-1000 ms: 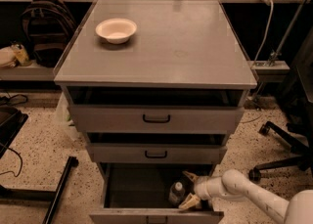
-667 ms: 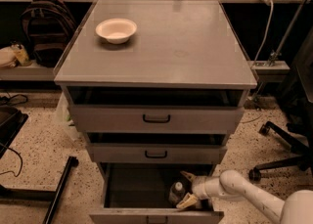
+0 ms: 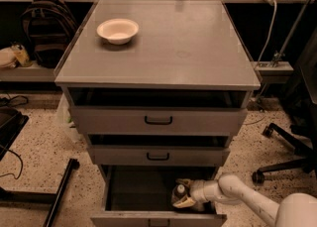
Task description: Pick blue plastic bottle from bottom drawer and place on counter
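- I am looking down on one grey metal drawer cabinet. Its broad flat grey top, the counter, is where the bottle has to end up.
- One shallow cream bowl sits near the back left corner of the counter. That leaves the middle and the right side bare, so I judge there is room to set the bottle down.
- There are three grey drawers, and all three look at least partly pulled out.
- The upper shallow drawer and the middle shallow drawer each carry one black handle, as does the bottom drawer, so three handles in all.
- The deep bottom drawer is pulled out furthest and shows its dark inside. I take it that it stands open so the arm can reach in from the right.
- One small clear plastic bottle with a white screw cap stands upright at the right end of the bottom drawer, near the front panel. It looks colourless rather than blue, and it is the only thing I can see in there.
- One white robot arm comes in from the lower right and reaches sideways into the drawer.
- Its one two-finger gripper is right at the bottle, level with it. It is still well open, and closing, but I cannot tell whether it has clamped the bottle.
- My judgement: the grasp is the step in hand, and lifting and placing are not yet done.
- At the left, one dark backpack rests on a low shelf.
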Available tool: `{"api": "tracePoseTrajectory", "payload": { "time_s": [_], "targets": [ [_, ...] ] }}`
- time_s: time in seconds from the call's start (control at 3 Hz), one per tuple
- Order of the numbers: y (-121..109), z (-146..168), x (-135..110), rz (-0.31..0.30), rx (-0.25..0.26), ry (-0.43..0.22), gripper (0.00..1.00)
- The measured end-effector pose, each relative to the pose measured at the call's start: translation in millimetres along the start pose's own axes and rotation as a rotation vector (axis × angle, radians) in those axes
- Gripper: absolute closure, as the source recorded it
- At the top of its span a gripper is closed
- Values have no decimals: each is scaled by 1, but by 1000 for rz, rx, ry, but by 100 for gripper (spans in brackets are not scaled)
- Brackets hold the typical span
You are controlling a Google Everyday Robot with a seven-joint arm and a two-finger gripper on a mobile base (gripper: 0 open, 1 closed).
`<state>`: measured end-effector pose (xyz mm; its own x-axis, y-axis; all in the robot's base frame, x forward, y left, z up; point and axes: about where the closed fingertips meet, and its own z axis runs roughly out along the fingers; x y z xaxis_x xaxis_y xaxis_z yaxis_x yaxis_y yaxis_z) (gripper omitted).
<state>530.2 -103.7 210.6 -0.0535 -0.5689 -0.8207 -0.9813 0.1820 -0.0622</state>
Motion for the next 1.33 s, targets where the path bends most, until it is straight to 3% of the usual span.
{"api": "tracePoseTrajectory", "payload": {
  "time_s": [0.67,1.0,1.33],
  "targets": [
    [0,0,0,0,0,0,84],
    [15,-8,-8,7,0,-8,100],
    [22,-51,-54,8,52,-35,100]
  ]
}}
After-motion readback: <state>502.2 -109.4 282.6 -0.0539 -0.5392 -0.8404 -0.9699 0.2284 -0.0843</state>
